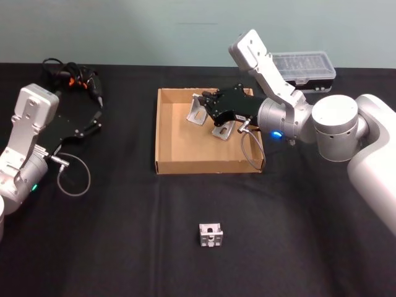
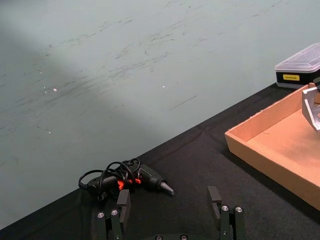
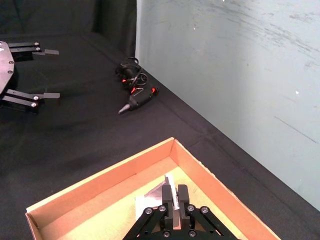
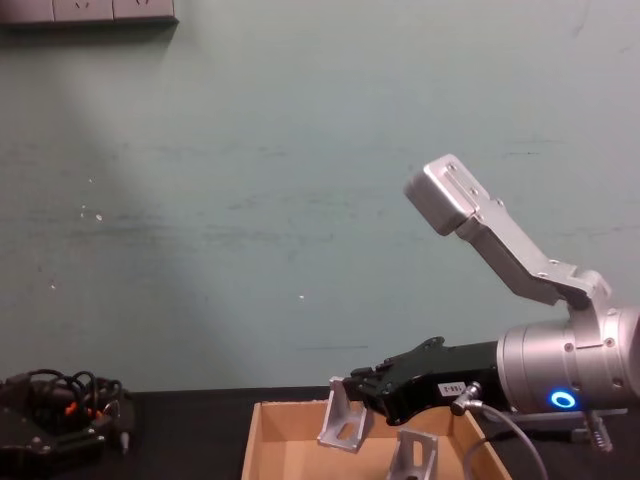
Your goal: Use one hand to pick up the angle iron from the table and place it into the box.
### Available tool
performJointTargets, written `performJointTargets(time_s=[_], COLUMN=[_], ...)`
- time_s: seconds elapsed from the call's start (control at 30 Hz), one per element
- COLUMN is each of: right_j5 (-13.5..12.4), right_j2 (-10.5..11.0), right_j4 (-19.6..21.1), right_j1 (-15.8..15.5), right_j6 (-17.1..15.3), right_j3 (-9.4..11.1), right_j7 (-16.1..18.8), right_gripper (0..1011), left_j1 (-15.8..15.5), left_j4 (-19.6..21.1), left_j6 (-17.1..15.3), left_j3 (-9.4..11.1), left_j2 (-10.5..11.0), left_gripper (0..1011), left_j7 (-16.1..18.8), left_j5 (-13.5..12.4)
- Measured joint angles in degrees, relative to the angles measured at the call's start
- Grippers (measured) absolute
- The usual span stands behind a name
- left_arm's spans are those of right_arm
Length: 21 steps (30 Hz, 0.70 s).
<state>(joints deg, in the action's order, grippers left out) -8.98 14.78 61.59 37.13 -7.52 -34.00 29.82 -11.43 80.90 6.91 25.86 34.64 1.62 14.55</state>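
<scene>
Black cloth covered the desk in front of a pale green wall. The right hand's fingers were clenched on an angle iron. They pinched its upright plate from both sides, and the bracket hung just past the fingertips. It sat low inside the box, near the far wall, with its lower edge below the rim. I couldn't tell whether it touched the floor of the box. Just beside it, under the hand, a second angle iron lay on the cardboard. Further out, a third angle iron stood on the desk, well in front of the box. A clear-lidded plastic case sat behind the right arm. Well off to the other side, my left hand rested with its fingers spread apart, near a glue gun and its tangled cable.
</scene>
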Motion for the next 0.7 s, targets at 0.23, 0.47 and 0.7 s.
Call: performJointTargets(time_s=[0.23, 0.47, 0.7], right_j5=[0.55, 0.94, 1.11], right_j2=[-0.38, -0.64, -0.76], right_j4=[-0.49, -0.67, -0.54], right_j1=[0.06, 0.10, 0.03], right_j6=[-0.44, -0.95, -0.93], right_j3=[0.17, 0.28, 0.60], right_j7=[0.55, 1.08, 1.12], right_gripper=[218, 442, 669], left_j1=[0.00, 0.00, 0.00], left_j4=[0.00, 0.00, 0.00], left_j6=[0.00, 0.00, 0.00], left_j3=[0.00, 0.00, 0.00], left_j2=[0.00, 0.00, 0.00], left_gripper=[1000, 1000, 1000], left_j7=[0.00, 0.00, 0.00], left_j5=[0.00, 0.00, 0.00])
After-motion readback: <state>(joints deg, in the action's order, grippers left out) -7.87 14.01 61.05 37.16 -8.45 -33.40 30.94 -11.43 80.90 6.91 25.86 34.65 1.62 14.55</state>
